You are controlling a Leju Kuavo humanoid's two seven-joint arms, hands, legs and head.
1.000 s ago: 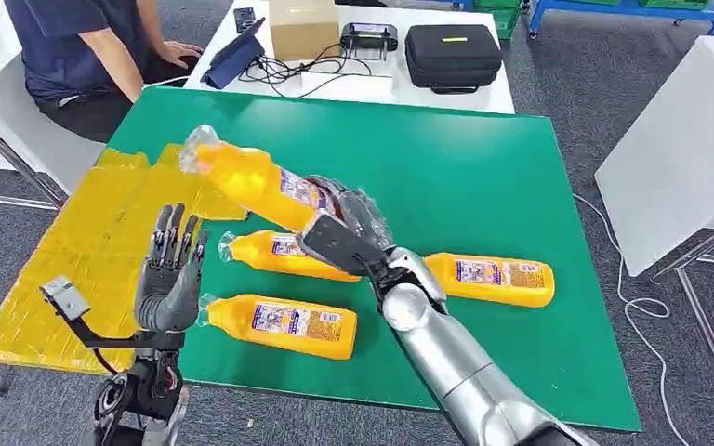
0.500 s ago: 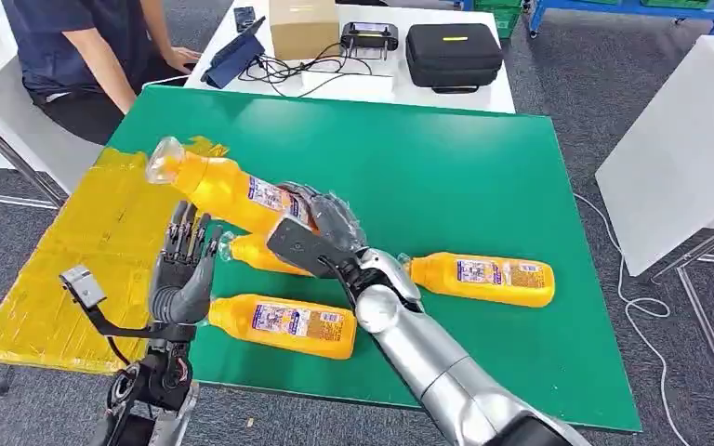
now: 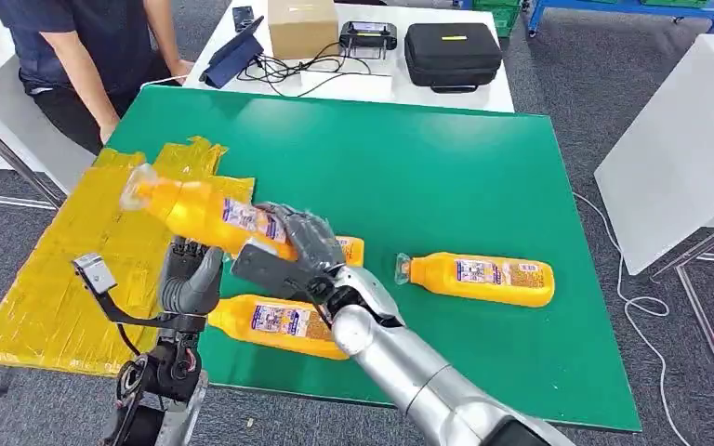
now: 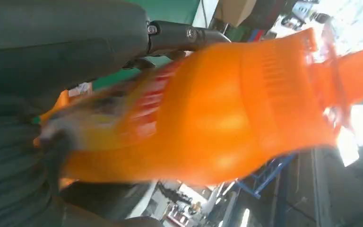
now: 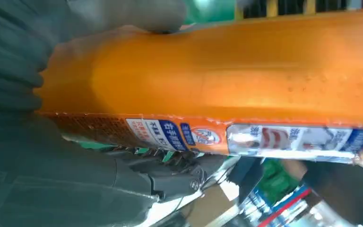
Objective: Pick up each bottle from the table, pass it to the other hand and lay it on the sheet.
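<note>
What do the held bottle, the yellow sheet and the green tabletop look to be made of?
Held bottle: likely opaque orange plastic, glossy, with a clear cap and a printed label. Yellow sheet: seemingly thin plastic film, wrinkled and shiny, its edge taped down. Green tabletop: a smooth matte surface, possibly a mat or painted board; hard to tell which.

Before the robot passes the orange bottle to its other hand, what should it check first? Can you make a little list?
1. Right hand grips the held bottle: ok.
2. Left hand close under the bottle: ok.
3. Left hand fingers wrapped around it: not yet.
4. Yellow sheet has bare room: ok.
5. Other bottles, like the one at the near edge, lying out of the way on the green table: ok.
</note>
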